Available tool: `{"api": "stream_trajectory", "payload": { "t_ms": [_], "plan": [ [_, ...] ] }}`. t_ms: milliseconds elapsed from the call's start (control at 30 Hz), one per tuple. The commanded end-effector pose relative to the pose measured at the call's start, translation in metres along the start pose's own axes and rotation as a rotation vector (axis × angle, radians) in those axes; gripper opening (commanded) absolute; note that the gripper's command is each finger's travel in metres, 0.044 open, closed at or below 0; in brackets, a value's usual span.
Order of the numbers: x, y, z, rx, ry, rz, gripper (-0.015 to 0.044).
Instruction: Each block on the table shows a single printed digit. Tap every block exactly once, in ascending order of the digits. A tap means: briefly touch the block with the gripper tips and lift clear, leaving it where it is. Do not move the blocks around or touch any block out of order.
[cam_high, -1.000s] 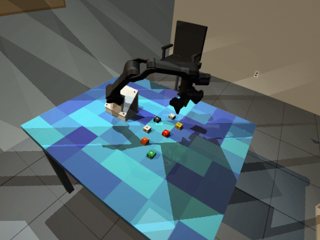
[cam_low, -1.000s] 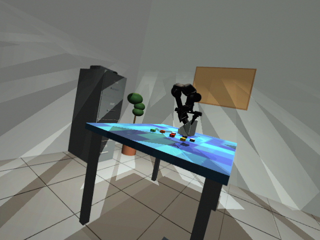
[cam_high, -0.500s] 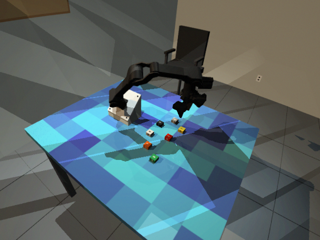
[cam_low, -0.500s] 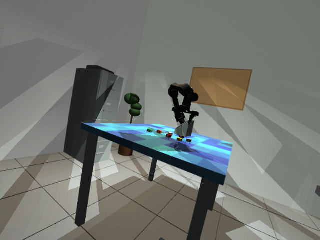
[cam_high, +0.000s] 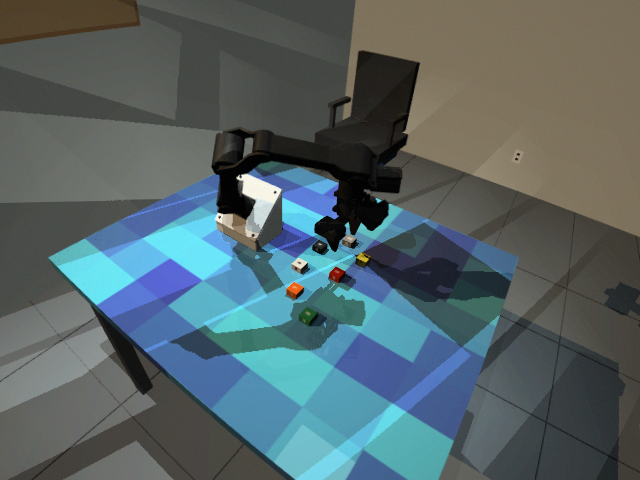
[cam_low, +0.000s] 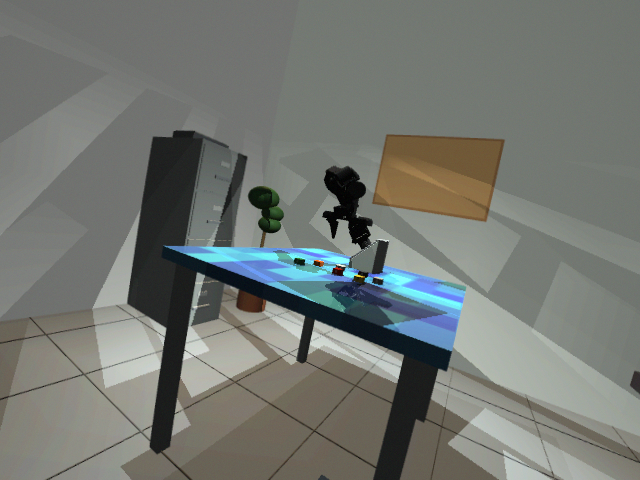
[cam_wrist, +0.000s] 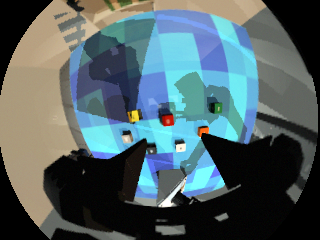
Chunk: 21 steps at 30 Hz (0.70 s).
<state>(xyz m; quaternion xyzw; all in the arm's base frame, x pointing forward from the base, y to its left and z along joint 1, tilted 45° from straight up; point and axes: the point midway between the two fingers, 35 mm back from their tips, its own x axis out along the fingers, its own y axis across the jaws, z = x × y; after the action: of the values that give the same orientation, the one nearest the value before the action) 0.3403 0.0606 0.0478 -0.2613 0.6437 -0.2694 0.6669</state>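
Note:
My gripper (cam_high: 344, 241) (cam_low: 351, 241) (cam_wrist: 174, 138) is open and empty, above the table, high over the blocks. A green block (cam_high: 308, 316) (cam_low: 299, 261) (cam_wrist: 216, 107), an orange block (cam_high: 294, 290) (cam_low: 318, 263) (cam_wrist: 203, 131), a red block (cam_high: 336, 274) (cam_low: 337, 271) (cam_wrist: 167, 119) and a yellow block (cam_high: 362, 259) (cam_low: 359, 279) (cam_wrist: 134, 116) lie apart. A white block (cam_high: 299, 266) (cam_wrist: 180, 146), a black block (cam_high: 319, 247) (cam_wrist: 151, 149) and a light grey block (cam_high: 349, 241) (cam_low: 378, 280) (cam_wrist: 127, 136) lie closer to the arm's base. The printed digits are too small to read.
A white wedge-shaped stand (cam_high: 271, 219) (cam_low: 368, 260) is at the arm's base on the patchwork table (cam_high: 258, 377) (cam_low: 248, 258). A black chair (cam_high: 385, 87) is behind the table. Dark shadows of the arm fall across the table top.

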Motion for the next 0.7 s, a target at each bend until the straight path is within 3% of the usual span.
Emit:
{"api": "stream_trajectory", "payload": {
  "t_ms": [0, 467, 667],
  "plan": [
    [0.001, 0.003, -0.004, -0.025, 0.000, -0.007, 0.0400],
    [0.001, 0.001, -0.003, -0.025, 0.000, -0.006, 0.0400],
    [0.001, -0.082, 0.018, -0.033, 0.001, 0.023, 0.0400]
  ]
}}
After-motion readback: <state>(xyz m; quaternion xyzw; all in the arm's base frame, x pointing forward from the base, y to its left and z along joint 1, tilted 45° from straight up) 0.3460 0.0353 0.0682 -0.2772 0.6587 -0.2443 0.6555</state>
